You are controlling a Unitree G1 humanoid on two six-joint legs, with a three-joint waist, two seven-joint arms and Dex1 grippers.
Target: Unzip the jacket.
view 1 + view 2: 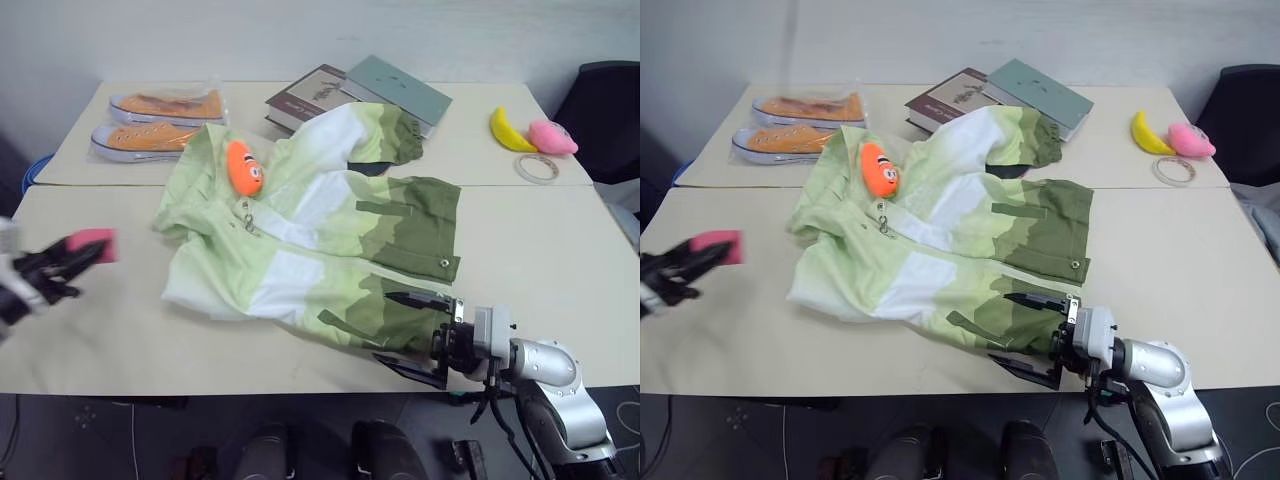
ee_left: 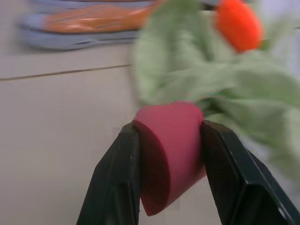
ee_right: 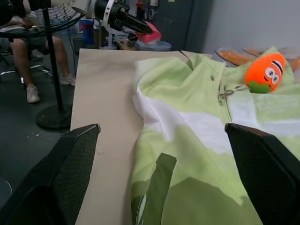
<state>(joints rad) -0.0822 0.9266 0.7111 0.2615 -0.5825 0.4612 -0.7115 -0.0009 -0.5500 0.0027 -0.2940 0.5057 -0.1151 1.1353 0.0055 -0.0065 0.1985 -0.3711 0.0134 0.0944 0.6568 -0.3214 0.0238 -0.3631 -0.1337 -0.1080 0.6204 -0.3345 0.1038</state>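
The jacket (image 1: 310,240), banded pale green, white and olive, lies spread on the table with its hood toward the left. An orange plush charm (image 1: 244,167) rests near the collar, and the metal zipper pull (image 1: 247,222) sits just below it. At the table's far left, clear of the jacket, my left gripper (image 1: 88,250) is shut on a pink block (image 2: 171,154). My right gripper (image 1: 412,335) stands open at the near olive hem, one finger above the fabric edge and one below it. Seen from the right wrist, the zipper (image 3: 224,93) runs up to the charm (image 3: 265,72).
Two orange sneakers in plastic (image 1: 160,105) lie at the back left and books (image 1: 395,88) behind the jacket. A yellow banana toy (image 1: 510,130), a pink plush (image 1: 552,137) and a tape ring (image 1: 537,168) sit at the back right. A seated person's legs (image 3: 28,70) show beyond the table's left end.
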